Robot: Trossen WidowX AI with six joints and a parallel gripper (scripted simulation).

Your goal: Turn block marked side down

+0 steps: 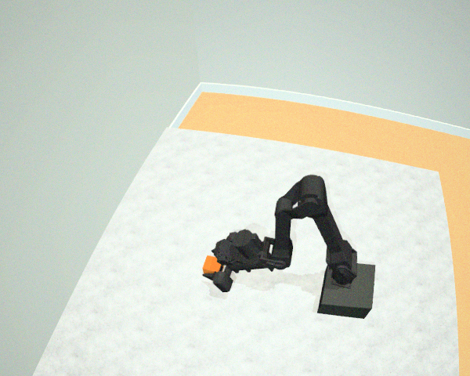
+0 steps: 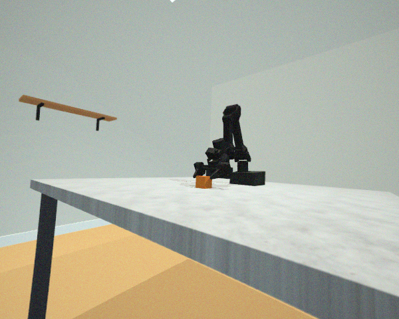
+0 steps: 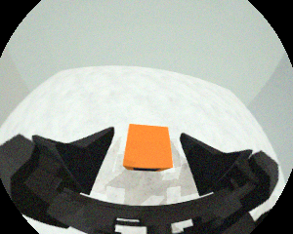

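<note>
The orange block (image 1: 210, 264) (image 2: 203, 182) (image 3: 147, 147) sits flat on the white table (image 1: 138, 226) (image 2: 296, 226) (image 3: 112, 93). Its large face in the wrist view is plain orange. A thin dark strip of the mark shows on the foreshortened side below that face's near edge, so the marked side faces sideways, back toward the arm. My gripper (image 1: 211, 263) (image 2: 203, 177) (image 3: 148, 133) is open, with a finger on either side of the block and a visible gap at each side in the wrist view. It holds nothing. The block's underside is hidden.
The arm's dark base box (image 1: 350, 289) (image 2: 247, 178) stands on the table behind the gripper. The table's edge (image 2: 193, 236) runs across the front of the exterior view. A wooden shelf (image 2: 69, 108) hangs on the wall, away from the arm.
</note>
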